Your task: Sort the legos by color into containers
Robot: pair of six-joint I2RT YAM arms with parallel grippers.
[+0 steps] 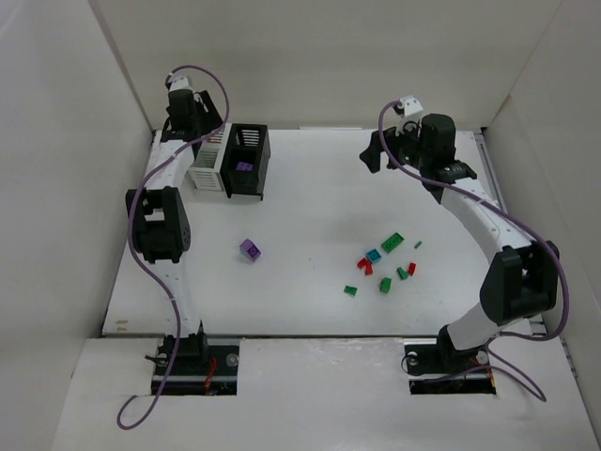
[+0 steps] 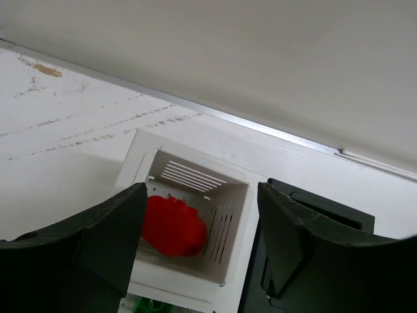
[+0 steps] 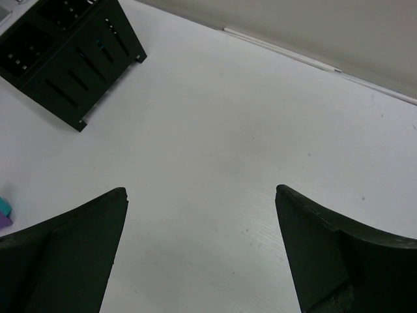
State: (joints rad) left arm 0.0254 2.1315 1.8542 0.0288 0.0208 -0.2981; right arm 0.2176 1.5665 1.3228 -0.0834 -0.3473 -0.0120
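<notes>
My left gripper (image 1: pixel 200 139) hangs over the white container (image 1: pixel 205 167), which is joined to the black container (image 1: pixel 252 160). In the left wrist view its jaws (image 2: pixel 201 195) stand apart. A blurred red lego (image 2: pixel 173 225) sits loose between them, inside the white container (image 2: pixel 189 149), close to the left finger. A purple lego (image 1: pixel 244 166) lies in the black container. Another purple lego (image 1: pixel 250 249) lies on the table. Green, red and teal legos (image 1: pixel 383 263) are scattered at centre right. My right gripper (image 1: pixel 373 153) hovers open and holds nothing, as the right wrist view (image 3: pixel 201 195) shows.
White walls enclose the table on three sides, and the containers stand near the back left wall. A green lego (image 2: pixel 151 305) shows in a nearer white compartment. The black container (image 3: pixel 71 72) and a teal-and-purple lego (image 3: pixel 4 212) appear at the left of the right wrist view.
</notes>
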